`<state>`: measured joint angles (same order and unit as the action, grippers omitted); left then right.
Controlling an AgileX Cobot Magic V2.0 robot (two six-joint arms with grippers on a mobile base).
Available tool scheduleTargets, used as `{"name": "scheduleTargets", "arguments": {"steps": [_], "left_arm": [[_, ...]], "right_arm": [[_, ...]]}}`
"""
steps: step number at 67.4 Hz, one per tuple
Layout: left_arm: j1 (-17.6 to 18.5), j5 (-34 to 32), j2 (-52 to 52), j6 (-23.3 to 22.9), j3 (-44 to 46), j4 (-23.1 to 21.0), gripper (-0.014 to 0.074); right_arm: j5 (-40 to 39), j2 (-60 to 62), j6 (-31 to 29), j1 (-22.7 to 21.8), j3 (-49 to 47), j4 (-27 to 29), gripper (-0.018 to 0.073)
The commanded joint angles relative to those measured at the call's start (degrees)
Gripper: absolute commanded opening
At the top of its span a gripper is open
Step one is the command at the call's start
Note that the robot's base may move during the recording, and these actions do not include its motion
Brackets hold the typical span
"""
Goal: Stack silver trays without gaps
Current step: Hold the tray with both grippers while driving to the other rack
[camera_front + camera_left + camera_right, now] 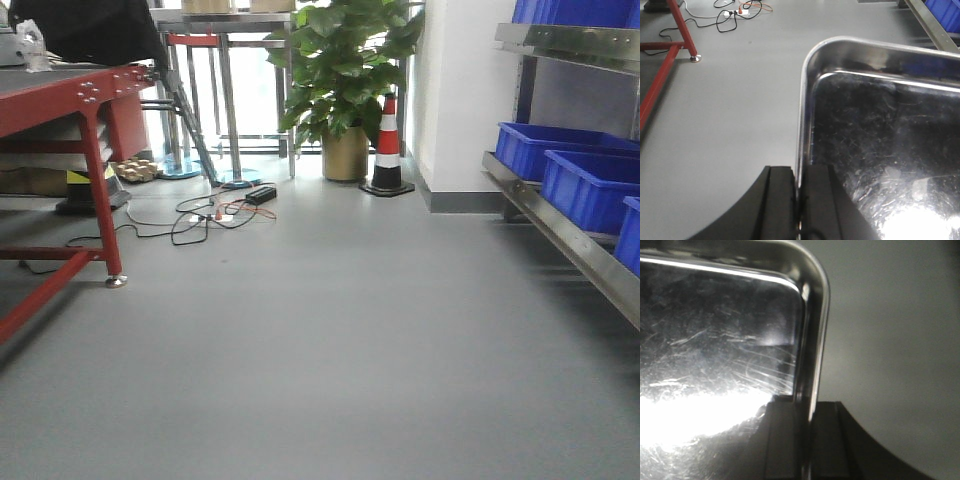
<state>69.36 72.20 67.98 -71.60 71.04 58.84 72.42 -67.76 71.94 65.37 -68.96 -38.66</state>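
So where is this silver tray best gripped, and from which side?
By the thin rolled rim of its side walls, one gripper coming from each side. The silver tray is wide and shallow with a slick flat base, so only the upright wall fits between fingers. The left gripper straddles the left rim, the right gripper the right rim, one finger inside, one outside.

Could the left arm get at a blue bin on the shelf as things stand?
Probably not. The left claw is shut on the tray's left rim and the right claw grips the opposite rim, so it is not free. The bins sit off to the right on the shelf.
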Motion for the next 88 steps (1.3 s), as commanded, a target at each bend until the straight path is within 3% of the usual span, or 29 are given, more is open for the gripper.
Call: {"name": "scheduleTargets", "arguments": {"steps": [1,88], "left_arm": [[0.2,-2.2,-0.3,-0.3,0.2,1.9,-0.0016],[0.2,-2.2,-0.3,-0.3,0.2,1.9,-0.0016]], "right_arm": [[-2.5,0.5,-0.4,0.4,-0.2,-0.6,-0.0004],[-4.9,0.5,-0.4,0.4,-0.2,-0.6,-0.0004]]}}
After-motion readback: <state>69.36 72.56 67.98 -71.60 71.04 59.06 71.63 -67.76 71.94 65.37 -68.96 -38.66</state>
